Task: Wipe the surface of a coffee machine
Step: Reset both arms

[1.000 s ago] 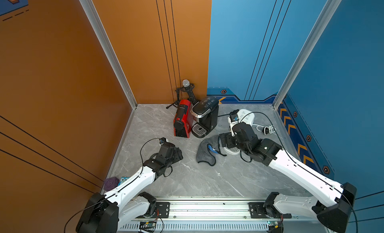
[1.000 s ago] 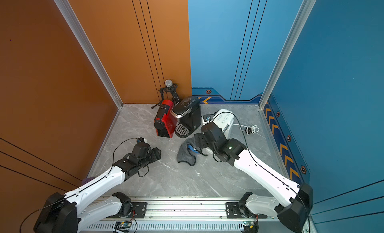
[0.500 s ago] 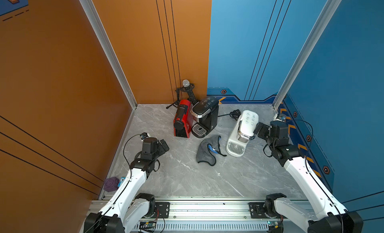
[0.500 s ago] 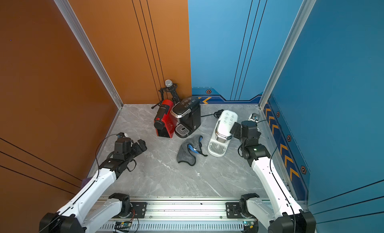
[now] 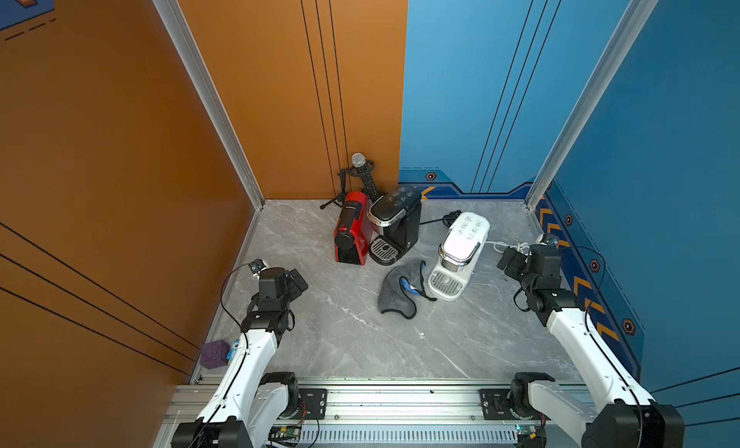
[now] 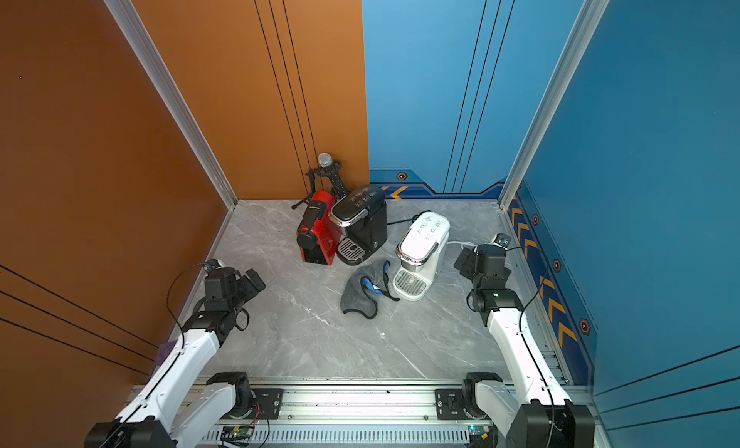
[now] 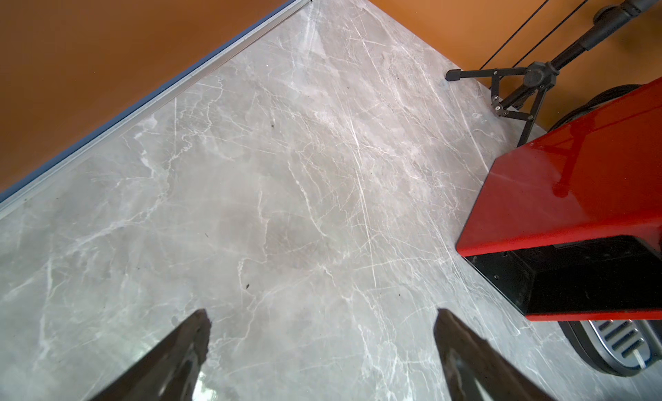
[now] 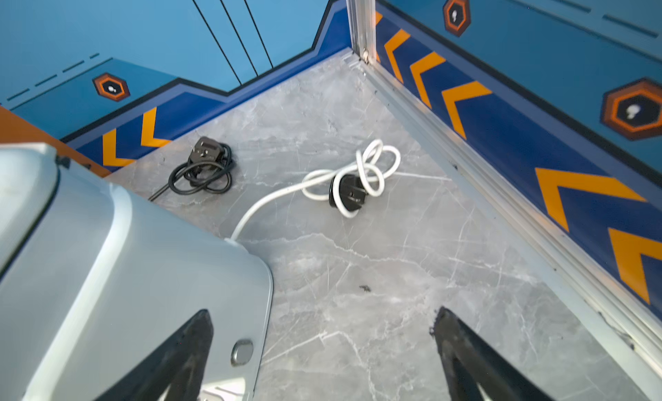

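"How do we sit?"

"Our left gripper hangs low near nine o'clock on the table, jaws spread wide and holding nothing. Our right gripper is near three o'clock, just as wide and empty."

"And the machine?"

"The white coffee machine stands at two o'clock, near our right gripper. The grey cloth lies just beside its base. We have bare marble toward six, and walls close outside both arms."
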Available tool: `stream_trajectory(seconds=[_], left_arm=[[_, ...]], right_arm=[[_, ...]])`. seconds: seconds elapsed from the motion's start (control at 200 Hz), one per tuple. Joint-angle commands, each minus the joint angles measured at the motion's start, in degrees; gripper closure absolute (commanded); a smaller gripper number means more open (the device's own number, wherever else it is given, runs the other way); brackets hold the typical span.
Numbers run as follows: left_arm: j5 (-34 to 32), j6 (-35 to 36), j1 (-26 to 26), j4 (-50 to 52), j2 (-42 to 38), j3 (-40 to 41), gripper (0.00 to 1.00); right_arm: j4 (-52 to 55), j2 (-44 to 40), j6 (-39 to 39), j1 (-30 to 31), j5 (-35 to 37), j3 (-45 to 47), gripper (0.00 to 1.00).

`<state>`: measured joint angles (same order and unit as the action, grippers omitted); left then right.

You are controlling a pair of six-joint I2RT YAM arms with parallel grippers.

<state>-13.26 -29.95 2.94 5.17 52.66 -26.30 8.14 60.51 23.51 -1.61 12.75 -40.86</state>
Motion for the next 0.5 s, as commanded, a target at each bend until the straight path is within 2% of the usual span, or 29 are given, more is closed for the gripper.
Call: stream_trajectory(seconds=[0.0, 0.11, 0.315, 0.445, 0.495], left_arm=[[0.4, 2.7, 0.4, -10.7, 2.4, 4.1, 0.01], [2.0, 4.7, 0.8, -13.3, 4.5, 3.0, 0.02], [-2.4, 18.3, -0.9, -21.0, 9.2, 2.3, 0.02], [-3.1, 20.6, -0.8, -30.8, 12.3, 6.4, 0.02], [-2.7, 21.0, -0.9, -34.6, 13.6, 7.9, 0.02]], right_arm=[[-6.2, 6.6, -1.8, -1.3, 5.7, 2.5, 0.02], [-9.7, 11.9, -0.8, -1.0, 7.9, 3.6, 0.00], [-28.3, 17.3, -7.8, 0.0, 7.6, 9.5, 0.00], [-35.7, 20.6, -11.2, -0.2, 6.2, 11.8, 0.00], [-39.3, 20.5, -11.8, -0.5, 3.7, 13.2, 0.00]])
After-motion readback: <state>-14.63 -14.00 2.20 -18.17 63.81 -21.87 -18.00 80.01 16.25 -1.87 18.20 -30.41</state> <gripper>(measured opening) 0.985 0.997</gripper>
